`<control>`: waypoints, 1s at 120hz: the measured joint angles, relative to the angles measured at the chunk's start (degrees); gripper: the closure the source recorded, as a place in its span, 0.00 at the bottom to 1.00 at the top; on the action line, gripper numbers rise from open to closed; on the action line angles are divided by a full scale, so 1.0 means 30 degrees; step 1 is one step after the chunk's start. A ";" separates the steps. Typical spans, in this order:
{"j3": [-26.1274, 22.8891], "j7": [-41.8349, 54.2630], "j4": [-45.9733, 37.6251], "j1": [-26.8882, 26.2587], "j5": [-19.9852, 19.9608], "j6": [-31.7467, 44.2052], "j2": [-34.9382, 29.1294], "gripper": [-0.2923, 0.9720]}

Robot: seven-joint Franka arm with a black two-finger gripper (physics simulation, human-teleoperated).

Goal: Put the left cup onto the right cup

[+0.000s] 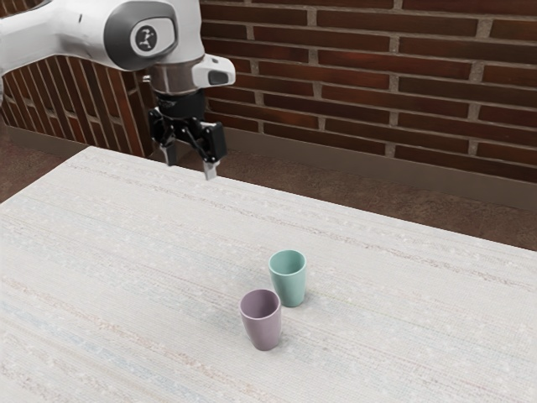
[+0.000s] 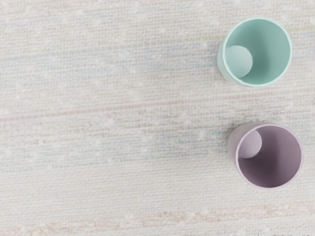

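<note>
Exterior view first, and the count is short: two cups, one arm, one gripper, one table. The teal cup and the mauve cup both stand upright, mouths open, on the pale woven table. The mauve one sits at about seven o'clock from the teal one, nearer the camera. They are just beside each other and not touching, with a sliver of tabletop between them. Neither cup sits on the other; each rests on the table by itself.

Up at about ten o'clock from the pair, well apart and high above the surface, hangs the black gripper at the end of the white arm. Its two fingers are spread wide and point down, and there is nothing between them. Nothing stands between the hand and the cups, just bare tabletop. Behind the table run a red brick wall and a strip of brown floor.

Wrist view now, looking straight down: the same two cups, teal cup and mauve cup. Both are seen from above and both are hollow, with a round base showing inside each. A band of table runs between them
</note>
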 joint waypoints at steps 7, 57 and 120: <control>-0.0003 0.0019 -0.0012 -0.0043 -0.0013 0.0027 0.0036 0.23; -0.0001 0.0114 0.0016 0.0316 -0.0026 0.0460 0.0350 0.23; -0.0136 0.0149 0.0017 0.0239 -0.0286 0.2479 0.1492 0.23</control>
